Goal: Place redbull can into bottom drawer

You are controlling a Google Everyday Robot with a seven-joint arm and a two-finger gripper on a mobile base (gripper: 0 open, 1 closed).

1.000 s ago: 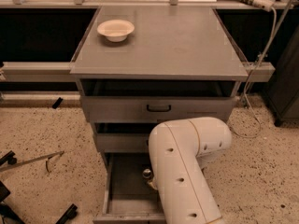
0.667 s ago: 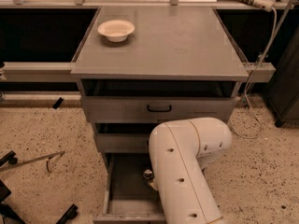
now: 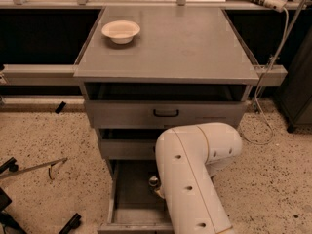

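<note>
The bottom drawer (image 3: 127,194) is pulled open at the foot of the grey cabinet, showing a plain grey interior. My white arm (image 3: 195,174) reaches down into it and covers its right half. My gripper is down inside the drawer, almost wholly hidden behind the arm. A small silvery round thing (image 3: 153,182) shows at the arm's left edge inside the drawer; it looks like the end of the redbull can. Whether the gripper touches it is hidden.
A cream bowl (image 3: 121,31) sits at the back left of the cabinet top (image 3: 185,43). Two shallower drawers, the upper with a black handle (image 3: 165,113), are above the open one. Black stand legs (image 3: 9,199) and a cable (image 3: 263,121) lie on the speckled floor.
</note>
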